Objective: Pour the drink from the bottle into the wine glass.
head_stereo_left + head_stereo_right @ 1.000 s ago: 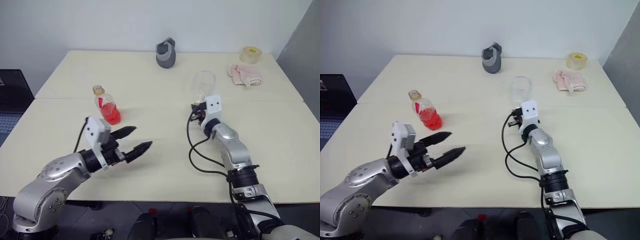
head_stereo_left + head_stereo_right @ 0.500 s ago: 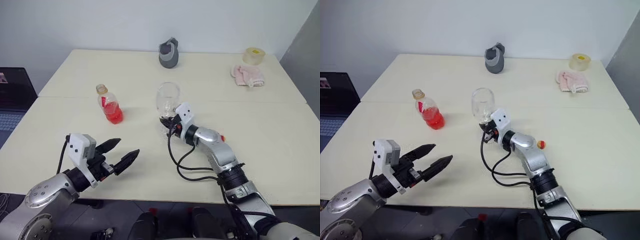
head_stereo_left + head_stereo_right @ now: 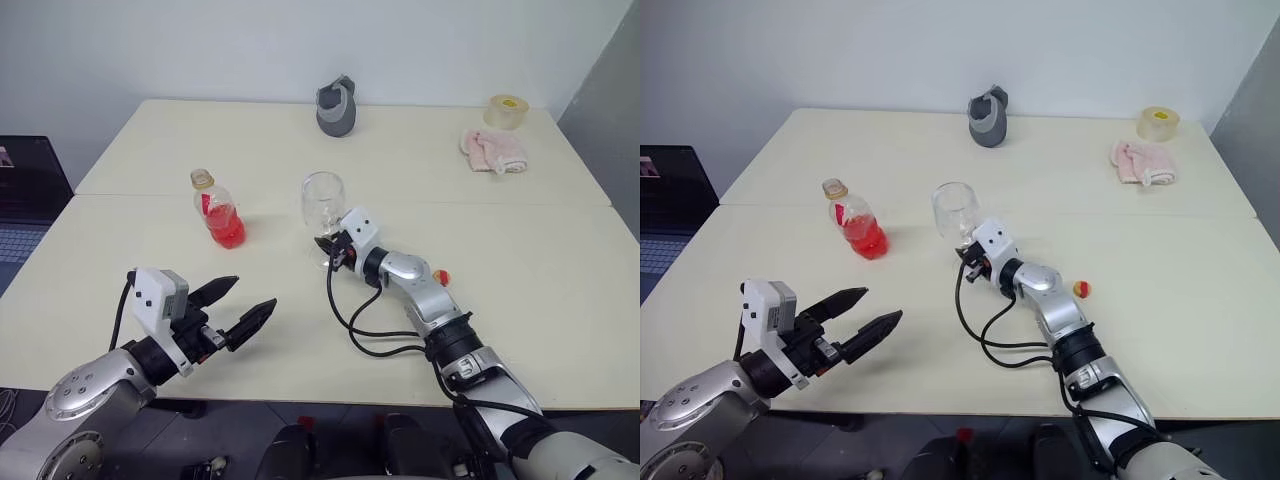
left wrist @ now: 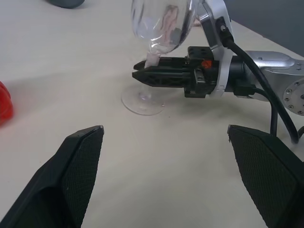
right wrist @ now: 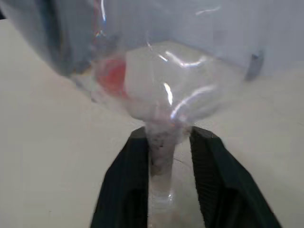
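One wine glass (image 3: 322,200) stands upright mid-table, foot down; right gripper (image 4: 145,76), reaching level, straddles its stem, fingers slightly apart. Bottle (image 3: 216,210) upright nearby. Left gripper (image 3: 245,308) spread wide, empty.

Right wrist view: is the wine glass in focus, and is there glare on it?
Right wrist view: the wine glass is soft and out of focus, with white glare streaks across its bowl; the bottle behind shows as a red smear. Left wrist view: its stem and foot read more clearly.
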